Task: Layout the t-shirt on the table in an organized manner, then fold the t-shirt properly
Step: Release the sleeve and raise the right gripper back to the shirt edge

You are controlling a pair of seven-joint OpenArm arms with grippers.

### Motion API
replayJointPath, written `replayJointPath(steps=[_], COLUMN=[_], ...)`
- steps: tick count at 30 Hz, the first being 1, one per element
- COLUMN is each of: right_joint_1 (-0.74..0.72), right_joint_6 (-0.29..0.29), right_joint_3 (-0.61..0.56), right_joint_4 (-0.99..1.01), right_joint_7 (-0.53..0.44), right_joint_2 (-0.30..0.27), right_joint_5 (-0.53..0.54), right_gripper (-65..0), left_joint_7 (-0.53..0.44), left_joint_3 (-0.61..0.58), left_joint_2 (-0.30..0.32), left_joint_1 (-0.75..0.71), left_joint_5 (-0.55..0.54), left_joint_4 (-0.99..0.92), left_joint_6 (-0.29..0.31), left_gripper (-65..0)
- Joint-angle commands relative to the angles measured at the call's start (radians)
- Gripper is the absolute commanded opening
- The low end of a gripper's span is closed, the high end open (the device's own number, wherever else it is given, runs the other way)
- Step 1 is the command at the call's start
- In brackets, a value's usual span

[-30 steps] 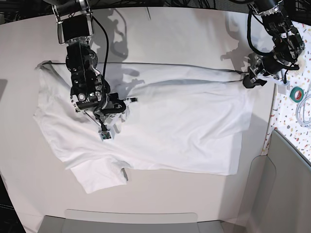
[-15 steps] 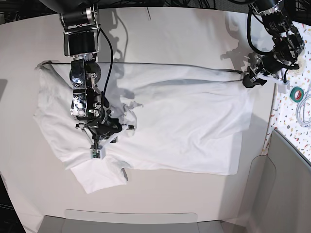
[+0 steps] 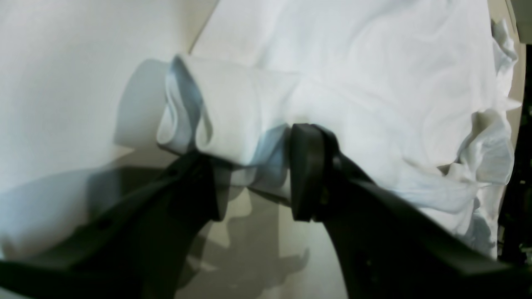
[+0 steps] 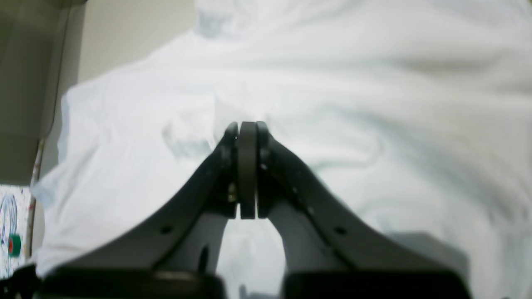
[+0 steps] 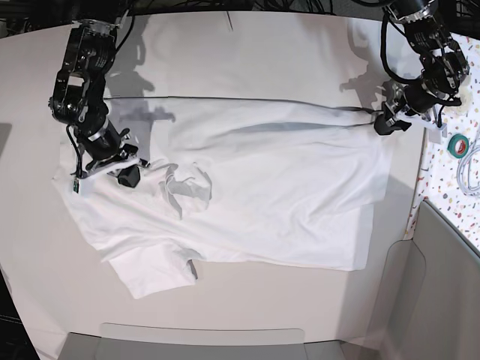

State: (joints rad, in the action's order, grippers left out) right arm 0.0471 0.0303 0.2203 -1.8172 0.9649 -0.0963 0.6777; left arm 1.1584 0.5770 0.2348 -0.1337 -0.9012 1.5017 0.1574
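The white t-shirt point(image 5: 285, 195) lies spread across the off-white table point(image 5: 247, 60), with one sleeve at the lower left and a crumpled bunch point(image 5: 187, 187) left of the middle. My left gripper point(image 5: 380, 124) is at the shirt's far right edge. In the left wrist view, the left gripper point(image 3: 253, 166) is part open around a rolled fold of the t-shirt point(image 3: 232, 108). My right gripper point(image 5: 129, 178) is over the shirt's left part. In the right wrist view, the right gripper point(image 4: 247, 126) has its fingers pressed together with nothing between them, above the t-shirt point(image 4: 374, 104).
A green tape roll point(image 5: 458, 145) lies on the speckled strip point(image 5: 450, 187) along the right side of the table. A grey tray edge point(image 5: 202, 341) runs along the front, and a grey panel point(image 5: 442, 285) stands at the right.
My right arm has swung from the shirt's middle to its left part, leaving a crumpled bunch of cloth behind. The left arm has held still on the right edge.
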Motion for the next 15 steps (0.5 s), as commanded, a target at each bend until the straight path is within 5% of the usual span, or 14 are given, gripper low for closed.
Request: replayJointPath(steps=[1, 9, 12, 15], right_joint_1=[0.03, 0.247, 0.317, 0.383], right_joint_6=[0.009, 0.018, 0.072, 0.138], right_joint_3=[0.027, 0.307, 0.417, 0.506], right_joint_4=[-0.029, -0.128, -0.129, -0.114], right_joint_7=[-0.001, 0.016, 0.018, 0.024], right_joint_2=[-0.004, -0.001, -0.001, 0.0], right_joint_5=[0.03, 0.093, 0.219, 0.374], right_gripper=[-65.0, -65.0, -65.0, -56.8], left_joint_7=[0.036, 0.032, 0.03, 0.03], left_joint_3=[-0.002, -0.002, -0.002, -0.002], left_joint_2=[0.005, 0.007, 0.007, 0.007], left_joint_1=[-0.005, -0.005, -0.005, -0.005], left_joint_5=[0.024, 0.029, 0.029, 0.029], left_joint_4=[0.004, 0.004, 0.004, 0.004], left_joint_6=[-0.006, -0.006, -0.006, -0.006], left_gripper=[-43.3, -43.3, -43.3, -43.3])
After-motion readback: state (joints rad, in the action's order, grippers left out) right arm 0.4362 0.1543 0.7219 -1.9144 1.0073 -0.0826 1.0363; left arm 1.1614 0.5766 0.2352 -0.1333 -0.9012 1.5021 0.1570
